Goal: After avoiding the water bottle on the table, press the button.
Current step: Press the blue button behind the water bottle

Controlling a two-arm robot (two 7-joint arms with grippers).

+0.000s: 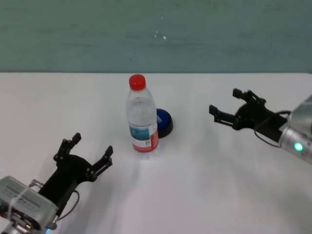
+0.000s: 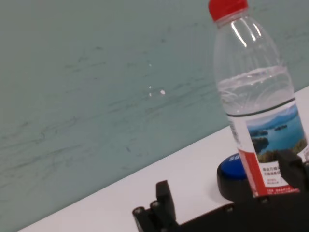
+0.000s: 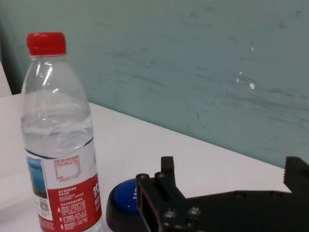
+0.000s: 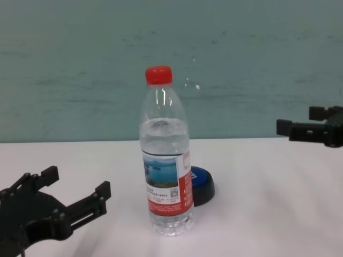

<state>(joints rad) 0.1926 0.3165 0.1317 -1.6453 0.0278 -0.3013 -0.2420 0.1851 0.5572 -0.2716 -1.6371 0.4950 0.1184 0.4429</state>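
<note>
Standing upright near the middle of the white table (image 1: 204, 185) is the water bottle (image 1: 142, 117), red cap on top, clear body roughly half to two-thirds full, with the red, white and blue landscape label wrapped around its lower part. Using the bottle as the anchor: the button (image 1: 164, 123) is sitting just behind it and a bit off to the robot's right, so in the head view its blue dome is peeking out past the bottle's side. The two look like they're touching or just about; can't tell for sure. In the chest view the bottle is covering part of the button's black base.

The left gripper (image 1: 91, 155) is hanging out on the near left side of the bottle, low over the table, fingers (image 1: 105, 161) spread wide apart and holding nothing. It's near the bottle but clearly not touching it.

The right gripper (image 1: 225, 105) is sitting off to the bottle's right, farther away than the button, with a clear gap between it and the button. Its fingers (image 1: 218, 115) are also spread apart and empty, pointing roughly toward the bottle and button.

A teal wall (image 1: 156, 34) is running behind the bottle at the table's far edge.
</note>
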